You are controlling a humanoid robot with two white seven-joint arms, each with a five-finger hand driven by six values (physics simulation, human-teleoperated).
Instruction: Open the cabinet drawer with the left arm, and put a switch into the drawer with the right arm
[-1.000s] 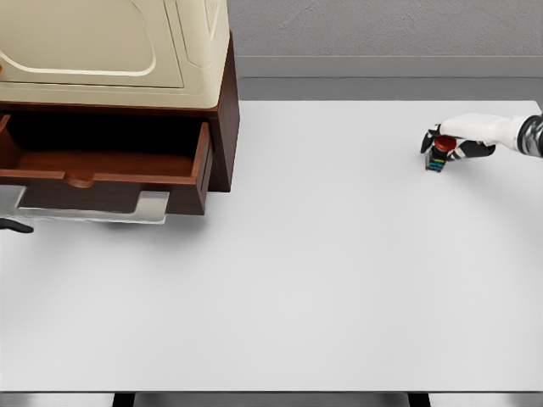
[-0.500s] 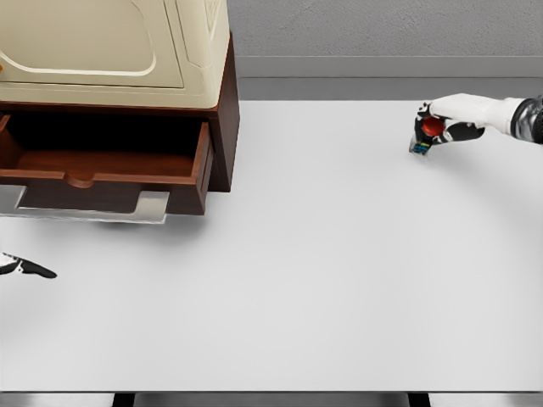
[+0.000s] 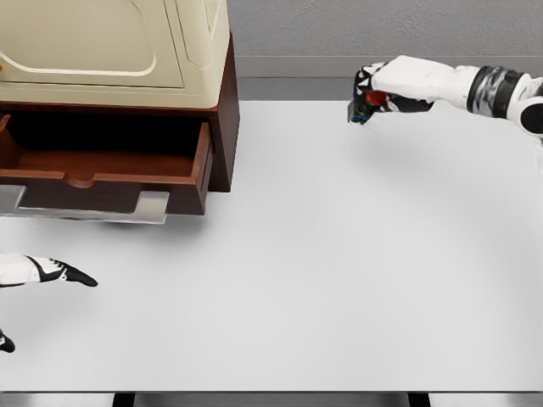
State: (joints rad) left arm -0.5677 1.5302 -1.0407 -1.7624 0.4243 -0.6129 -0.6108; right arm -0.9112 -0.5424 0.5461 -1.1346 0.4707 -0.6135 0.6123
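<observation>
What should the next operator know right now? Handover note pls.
Right hand: shut on the switch, held in the air above the table's far edge, right of the cabinet.
Left hand: open, holding nothing, low at the left over the table, in front of the drawer.
Done: drawer is pulled open; switch is picked up.
Left: carry the switch leftward over the open drawer, lower it in, release.
</observation>
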